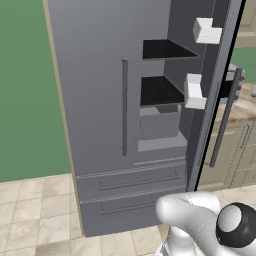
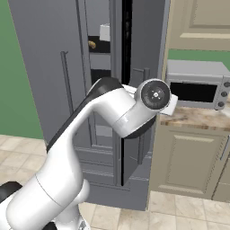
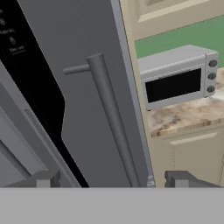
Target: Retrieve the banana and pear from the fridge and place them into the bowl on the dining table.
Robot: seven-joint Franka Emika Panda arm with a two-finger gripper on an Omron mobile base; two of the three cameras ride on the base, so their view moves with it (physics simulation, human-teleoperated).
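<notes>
Fridge [image 1: 105, 125]: two drawers, two bins.

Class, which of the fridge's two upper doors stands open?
The right door, swung outward with white bins on its inner face; the left door stays flush and shut.

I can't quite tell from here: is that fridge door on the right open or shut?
Open. The right door of the fridge is swung out, showing black shelves and white door bins inside.
</notes>
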